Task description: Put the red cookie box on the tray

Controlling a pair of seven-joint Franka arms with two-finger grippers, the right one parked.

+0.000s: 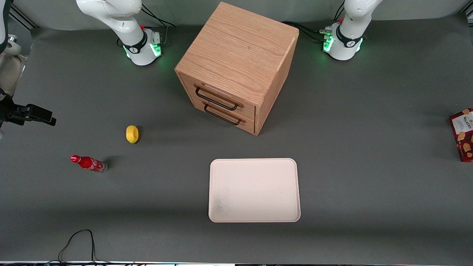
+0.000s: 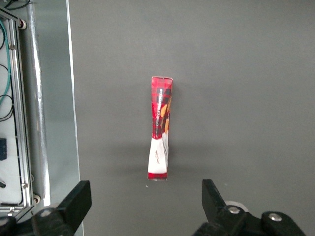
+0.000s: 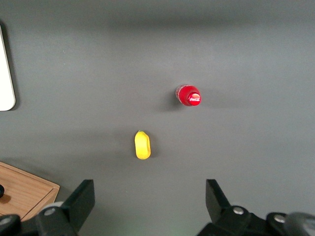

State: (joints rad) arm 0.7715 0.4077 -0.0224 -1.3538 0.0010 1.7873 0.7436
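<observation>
I judge the job barely begun: nothing is gripped and nothing has been set down. The box (image 1: pixel 463 133) stands on its narrow edge on the table (image 1: pixel 369 129) at the working arm's end, cut off by the edge of the front view and well apart from the tray (image 1: pixel 254 190). From my wrist camera I look straight down on the box's (image 2: pixel 160 129) thin top edge, dark red at one end and white at the other. My gripper (image 2: pixel 146 206) hangs above it with the fingers (image 2: pixel 78 200) spread wide apart and holding nothing; the box sits ahead of the gap between them, not yet inside it. I cannot see the gripper in the front view.

What is left, as I read it, is everything: come down over the box, close on its slim sides, lift, carry it toward the middle of the table and lay it on the tray, which lies bare and nearer the front camera than the cabinet (image 1: pixel 236 66).

My count: one box, one tray, one wooden cabinet with two drawers, each with a dark handle. Toward the parked arm's end there is one small red bottle (image 1: pixel 88 163) and one yellow lemon-like thing (image 1: pixel 132 133) near it, neither touching anything else.
</observation>
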